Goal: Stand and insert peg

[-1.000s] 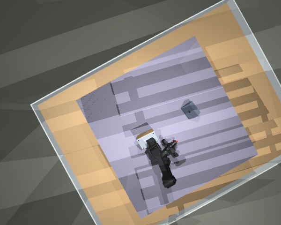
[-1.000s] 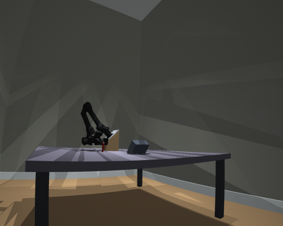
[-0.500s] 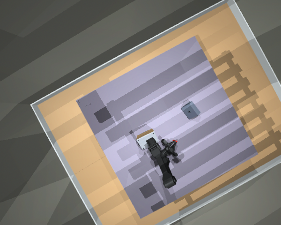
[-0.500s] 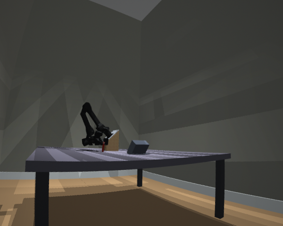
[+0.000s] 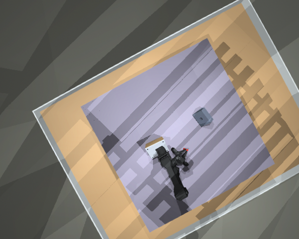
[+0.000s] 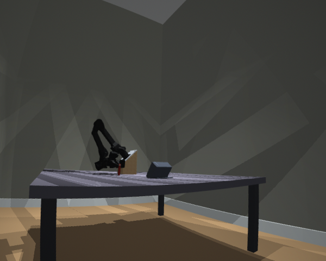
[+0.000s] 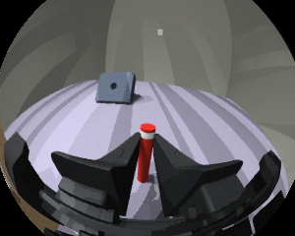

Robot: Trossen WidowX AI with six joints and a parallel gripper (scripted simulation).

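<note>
The arm is working through the first step, standing the peg (image 7: 147, 152) up on the bench (image 6: 185, 182). The jaws are clamped on the red peg near its upper, banded end, one finger pressing each side. In the wrist view the white band is sitting at the peg's far, upper end, so the plain end is pointing down. In the exterior view the peg (image 6: 119, 169) is hanging close to upright with its lower end at or just above the bench top; whether it is actually touching cannot be told at this size.

The gripper (image 5: 185, 151) is hovering just beside the robot's base block, nearer the bench's lower edge in the top view than its far corners. The sloped panel (image 5: 202, 117) is sitting well apart from it, toward the right-hand edge of the bench, with its single dark hole facing up and back toward the arm.

The next move, as I judge it, is calling for the plain end to be seated flat on the bench and the jaws to be opening evenly, without nudging the peg over.

No brands, labels or writing are showing anywhere.
</note>
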